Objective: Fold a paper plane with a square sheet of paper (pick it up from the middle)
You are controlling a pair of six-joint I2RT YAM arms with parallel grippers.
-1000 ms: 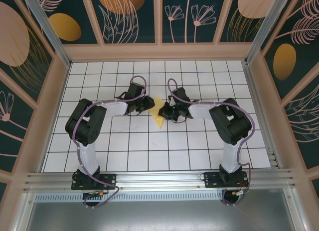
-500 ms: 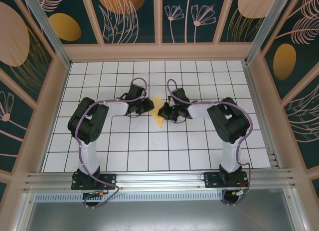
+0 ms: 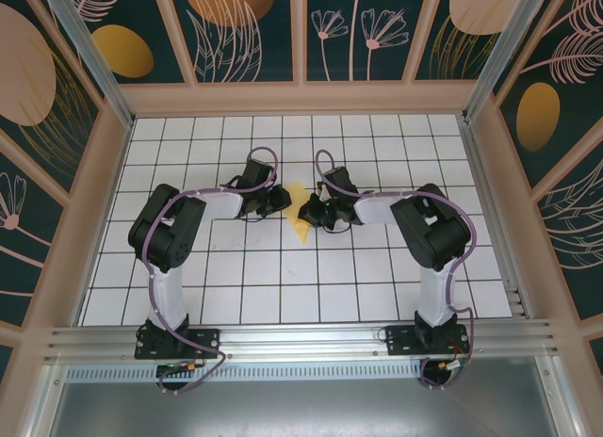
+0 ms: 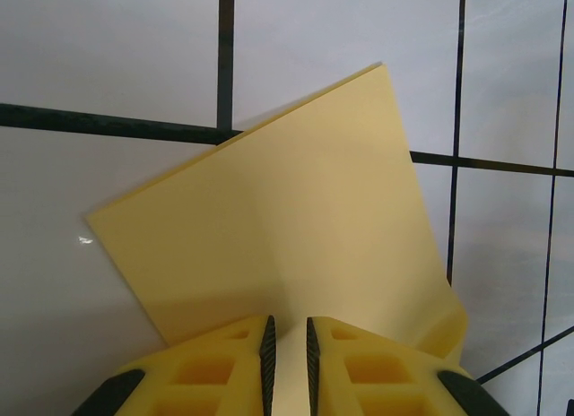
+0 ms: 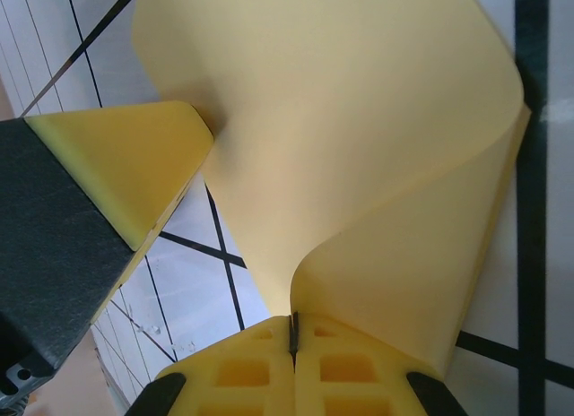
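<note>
Right gripper (image 5: 292, 331) is pinched tight on one edge of the square sheet of paper (image 5: 359, 111), which curls up from it in a loop; left gripper (image 4: 287, 333) has its jaws a narrow slit apart at the sheet's other side, clamping nothing I can make out; the sheet sits near the middle of the table (image 3: 283, 286), slightly toward the far edge. For a clean fold, I judge the right should carry its edge over slowly, matching corners, while the left pins the flat part.
</note>
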